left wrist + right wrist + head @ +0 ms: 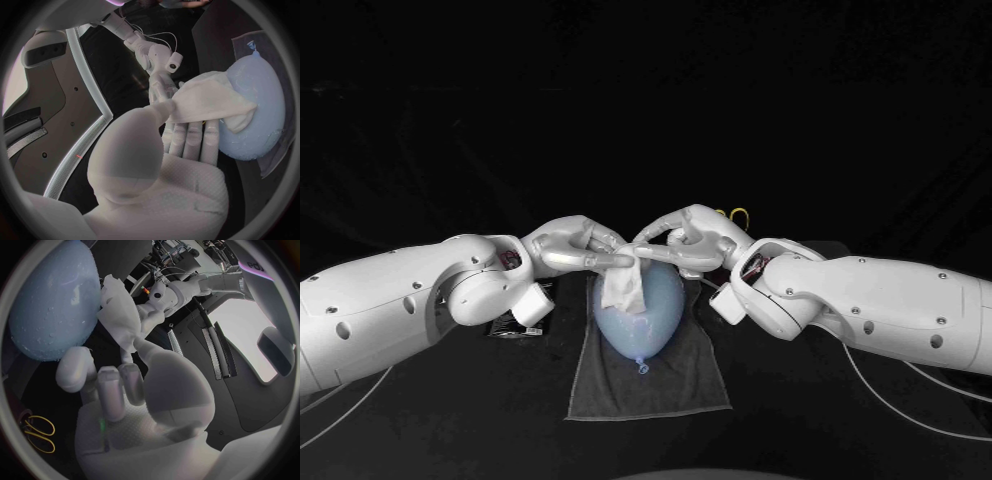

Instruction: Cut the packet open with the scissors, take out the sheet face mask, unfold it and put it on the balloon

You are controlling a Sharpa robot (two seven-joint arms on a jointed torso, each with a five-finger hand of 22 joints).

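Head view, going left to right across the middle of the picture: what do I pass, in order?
In order: left hand → sheet mask → right hand → scissors. The balloon overlaps the mask, so it is left out.

We see two bulky white arms, the left arm (pixel 401 300) at the lower left of the head view and the right arm (pixel 891 305) at the lower right. Their smooth, rounded shells are dotted with small dark screws (pixel 936 341). Thin white cables (pixel 880 386) trail beneath them. At each wrist there is a white boxy block (pixel 531 300) and a dark recess with a touch of red. The left hand (pixel 571 245) and right hand (pixel 687 238), near the centre, are silver-grey with rounded fingers. Up close, the palm pad (pixel 187 195) is pale and finely dimpled.
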